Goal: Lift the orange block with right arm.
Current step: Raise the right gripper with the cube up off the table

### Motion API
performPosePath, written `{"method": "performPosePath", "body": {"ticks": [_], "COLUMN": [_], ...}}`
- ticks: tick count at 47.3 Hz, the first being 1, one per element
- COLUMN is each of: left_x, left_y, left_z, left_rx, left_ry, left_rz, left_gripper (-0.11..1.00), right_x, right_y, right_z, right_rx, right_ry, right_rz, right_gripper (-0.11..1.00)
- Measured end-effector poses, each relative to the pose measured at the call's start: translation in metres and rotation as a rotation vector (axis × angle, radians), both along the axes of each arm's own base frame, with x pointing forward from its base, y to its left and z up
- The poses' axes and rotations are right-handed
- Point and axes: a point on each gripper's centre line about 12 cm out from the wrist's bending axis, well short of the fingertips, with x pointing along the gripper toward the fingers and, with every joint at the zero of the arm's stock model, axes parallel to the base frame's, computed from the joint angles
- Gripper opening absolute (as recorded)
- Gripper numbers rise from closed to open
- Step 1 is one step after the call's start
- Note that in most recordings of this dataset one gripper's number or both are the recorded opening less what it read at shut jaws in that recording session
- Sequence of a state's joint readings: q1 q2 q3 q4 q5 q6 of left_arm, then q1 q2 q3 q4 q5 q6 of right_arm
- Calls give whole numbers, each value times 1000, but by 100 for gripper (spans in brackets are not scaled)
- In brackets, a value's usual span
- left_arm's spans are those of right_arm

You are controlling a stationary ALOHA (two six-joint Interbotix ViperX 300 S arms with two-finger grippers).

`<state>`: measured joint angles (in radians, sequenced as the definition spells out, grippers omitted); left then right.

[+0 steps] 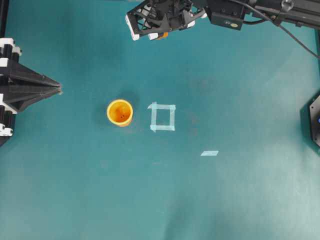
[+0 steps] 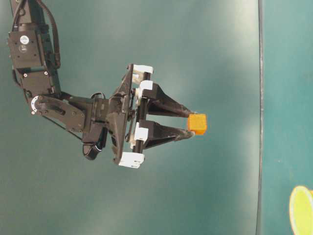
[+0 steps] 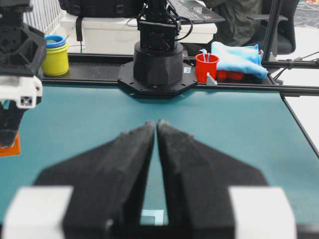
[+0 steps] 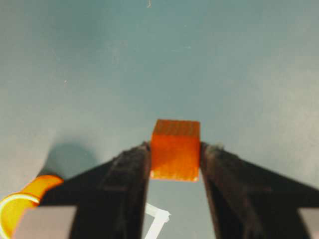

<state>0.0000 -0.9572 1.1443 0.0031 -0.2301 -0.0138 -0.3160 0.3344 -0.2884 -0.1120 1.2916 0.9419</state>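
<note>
The orange block (image 4: pixel 175 149) is a small cube pinched between the two black fingers of my right gripper (image 4: pixel 175 147), which is shut on it. In the table-level view the orange block (image 2: pixel 197 124) hangs in the air at the tips of the right gripper (image 2: pixel 191 124), off the teal mat. From overhead, the right gripper (image 1: pixel 159 31) is at the far top edge and only a sliver of the orange block (image 1: pixel 162 36) shows under it. My left gripper (image 3: pixel 156 123) is shut with nothing in it, resting at the left edge (image 1: pixel 58 89).
A round orange-yellow cup (image 1: pixel 120 112) stands left of centre, beside a white tape square (image 1: pixel 163 117). A short tape strip (image 1: pixel 209 153) lies lower right. The right arm's black base (image 3: pixel 158 59) sits at the mat's far edge in the left wrist view.
</note>
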Motion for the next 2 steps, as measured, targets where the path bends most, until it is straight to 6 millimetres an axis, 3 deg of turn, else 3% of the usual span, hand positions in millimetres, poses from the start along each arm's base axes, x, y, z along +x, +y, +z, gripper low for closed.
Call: {"method": "performPosePath", "body": {"ticks": [2], "left_x": [0], "left_y": [0], "left_z": [0], "left_rx": [0], "left_ry": [0], "left_rz": [0], "left_gripper": [12], "right_x": [0], "right_y": [0], "right_z": [0], "right_rx": [0], "right_ry": [1], "right_rz": [0], "right_gripper": [41]}}
